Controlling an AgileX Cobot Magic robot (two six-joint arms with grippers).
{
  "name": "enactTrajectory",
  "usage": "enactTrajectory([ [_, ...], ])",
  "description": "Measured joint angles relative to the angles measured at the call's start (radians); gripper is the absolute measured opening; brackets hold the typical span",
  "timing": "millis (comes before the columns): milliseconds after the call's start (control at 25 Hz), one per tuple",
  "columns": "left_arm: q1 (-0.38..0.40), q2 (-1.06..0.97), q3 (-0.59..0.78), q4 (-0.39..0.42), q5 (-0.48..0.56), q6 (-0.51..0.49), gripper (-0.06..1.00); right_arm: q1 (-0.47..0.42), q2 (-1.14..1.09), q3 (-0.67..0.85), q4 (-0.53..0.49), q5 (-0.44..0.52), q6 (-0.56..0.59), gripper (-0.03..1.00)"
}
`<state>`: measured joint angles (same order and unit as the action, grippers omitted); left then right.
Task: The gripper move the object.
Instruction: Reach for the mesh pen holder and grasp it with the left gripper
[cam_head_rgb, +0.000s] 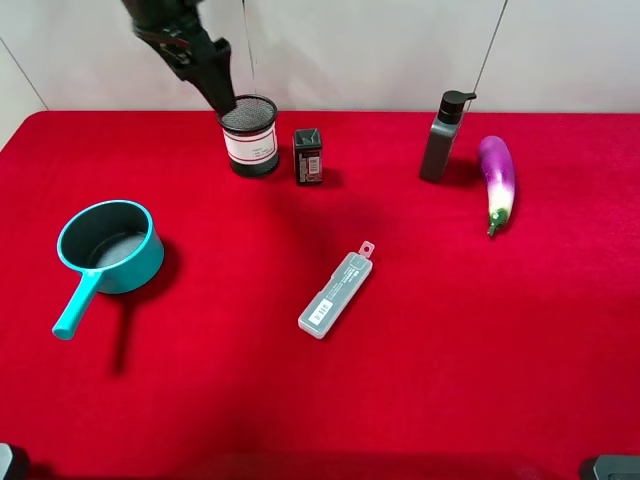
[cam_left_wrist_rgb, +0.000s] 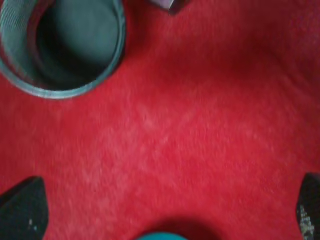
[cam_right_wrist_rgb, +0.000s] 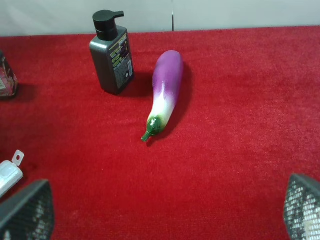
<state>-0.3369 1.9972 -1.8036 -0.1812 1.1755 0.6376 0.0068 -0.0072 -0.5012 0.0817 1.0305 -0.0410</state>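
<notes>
So the mesh cup (cam_head_rgb: 250, 135) is standing upright at the back of the table (cam_head_rgb: 450, 380), left of the middle, with the small black box (cam_head_rgb: 308, 157) sitting just beside it. Nothing is gripping it, as far as I can tell.

The left tool (cam_left_wrist_rgb: 166, 210) is hanging up over that back-left corner. In the high view its dark fingers are overlapping the cup's rim, but the left wrist view is telling a different story: the fingers are spread wide with only bare red cloth between them, and the cup is sitting off to one side of the gap, well apart from both tips. So I'm reading it as hovering near the cup, not touching it.

The right tool (cam_right_wrist_rgb: 162, 212) is spread wide too, holding nothing and looking out at the eggplant (cam_right_wrist_rgb: 165, 90) and the dark pump bottle (cam_right_wrist_rgb: 112, 60).

Further out, the teal saucepan (cam_head_rgb: 105, 245) is lying on the left and a clear plastic case (cam_head_rgb: 337, 293) near the middle.

Progress-wise I'm guessing we're right at the start: the approach is looking partly done, while centring on the cup, pinching it, lifting and carrying it are all left to do.
</notes>
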Motion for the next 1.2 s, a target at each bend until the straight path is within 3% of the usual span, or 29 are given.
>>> enactTrajectory([
  [480, -0.061, 0.189, -0.112, 0.016, -0.001, 0.158, 0.99, 0.000, 0.000, 0.000, 0.000, 0.000, 0.000, 0.69],
  [920, -0.066, 0.276, -0.132, 0.094, -0.001, 0.281, 0.99, 0.000, 0.000, 0.000, 0.000, 0.000, 0.000, 0.69],
  [1200, -0.066, 0.318, -0.135, 0.104, -0.077, 0.339, 0.99, 0.000, 0.000, 0.000, 0.000, 0.000, 0.000, 0.69],
])
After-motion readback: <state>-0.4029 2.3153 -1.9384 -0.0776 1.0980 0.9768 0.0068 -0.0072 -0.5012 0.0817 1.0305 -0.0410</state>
